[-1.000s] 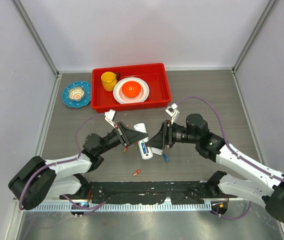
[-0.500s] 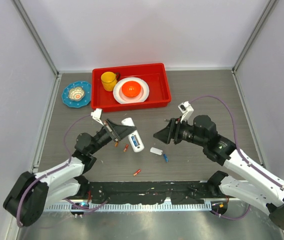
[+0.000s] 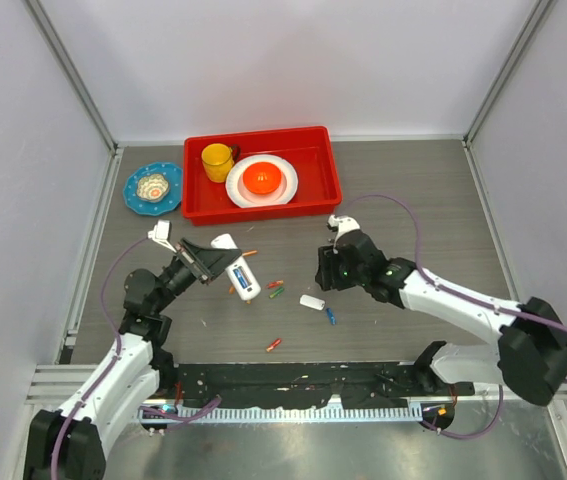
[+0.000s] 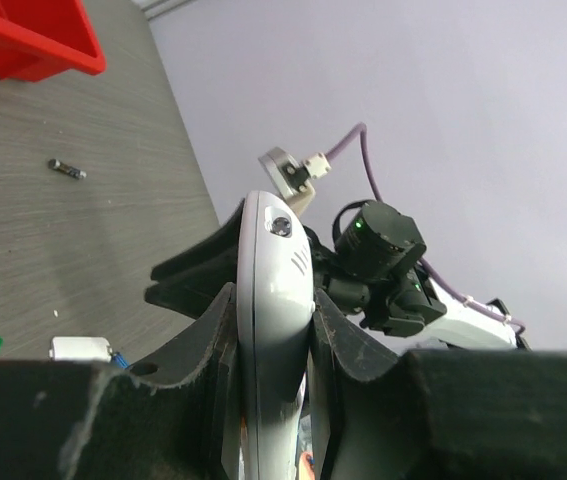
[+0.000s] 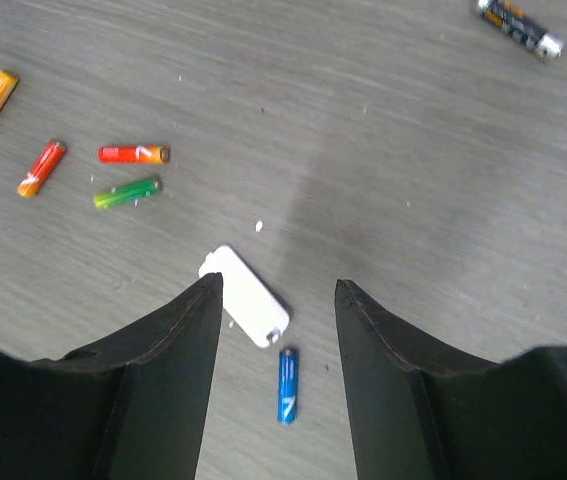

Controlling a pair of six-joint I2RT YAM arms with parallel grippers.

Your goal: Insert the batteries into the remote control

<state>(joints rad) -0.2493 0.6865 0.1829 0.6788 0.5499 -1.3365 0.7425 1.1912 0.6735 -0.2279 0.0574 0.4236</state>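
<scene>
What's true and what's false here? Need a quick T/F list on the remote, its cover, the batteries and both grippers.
1. The left gripper is clamped on the remote control. True.
2. The right gripper holds the blue battery. False: its jaws are open and empty, and that battery lies on the table.
3. The white cover lies on the table next to the blue battery. True.
4. The green battery is in the red bin. False: it lies on the table beside a red battery.
5. The yellow cup stands in the red bin. True.
</scene>
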